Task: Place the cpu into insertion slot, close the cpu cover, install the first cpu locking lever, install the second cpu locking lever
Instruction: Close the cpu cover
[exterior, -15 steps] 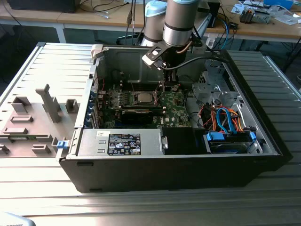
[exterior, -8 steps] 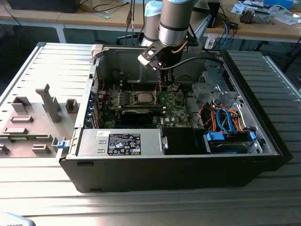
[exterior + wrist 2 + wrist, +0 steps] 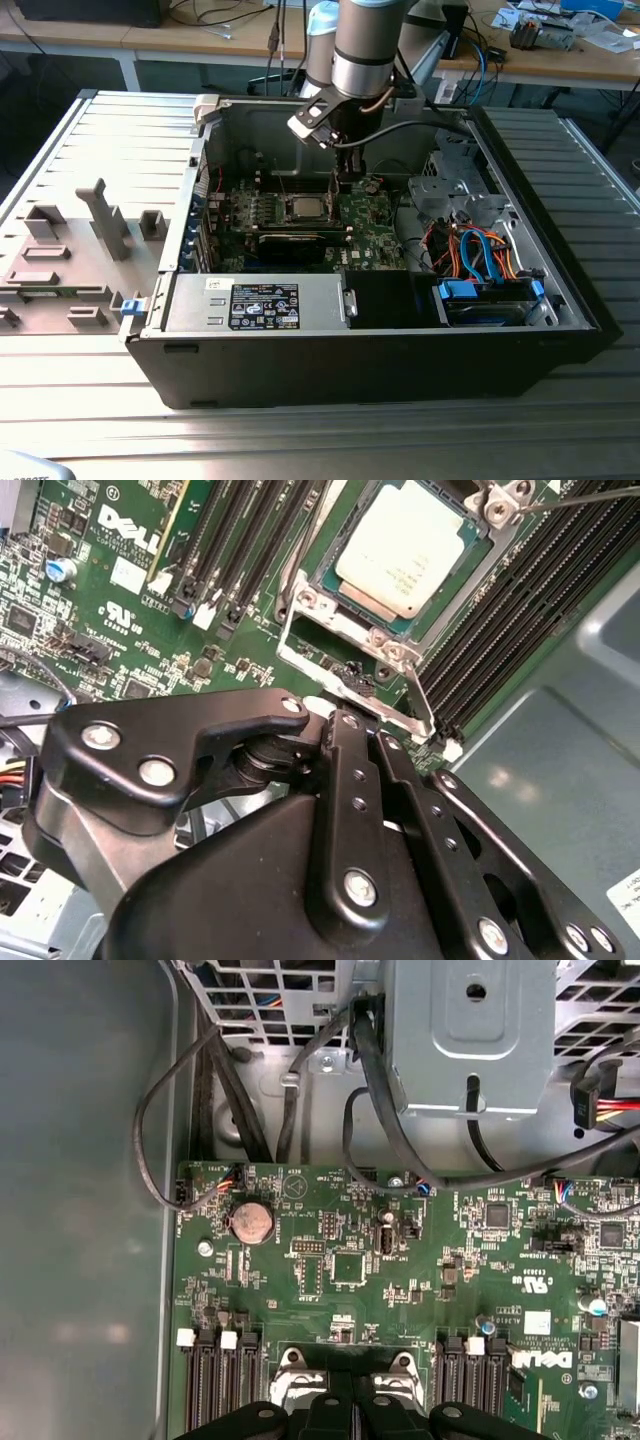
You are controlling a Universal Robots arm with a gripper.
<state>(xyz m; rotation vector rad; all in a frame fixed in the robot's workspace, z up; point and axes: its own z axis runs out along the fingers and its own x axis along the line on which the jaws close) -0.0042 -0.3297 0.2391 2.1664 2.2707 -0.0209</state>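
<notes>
An open computer case (image 3: 350,370) lies on its side on the slatted metal tabletop (image 3: 300,445), and the arm reaches down into it from above. The end effector (image 3: 345,178) is low over the green motherboard (image 3: 400,1260), just beside the processor socket on the exterior view's right. In both wrist views the end effector (image 3: 355,720) (image 3: 352,1400) has its black fingers drawn close together side by side. Whether they pinch anything cannot be told, since the tips are hidden behind the linkage. The cpu (image 3: 405,550) sits flat in its slot with the pale silver top facing up, and in the exterior view the cpu (image 3: 305,208) shows near the middle of the board. The cpu cover (image 3: 455,598) stands open, raised at the socket's edge beside the gripper. A thin silver lever (image 3: 421,695) runs along the socket's edge just beside the fingertips, and a second thin rod (image 3: 590,494) crosses the socket's far corner. Black memory slots (image 3: 250,540) flank the socket. A coin cell battery (image 3: 251,1222) sits on the board near a grey drive cage (image 3: 470,1030). Blue and orange cables (image 3: 480,250) lie at the exterior view's right.
</notes>
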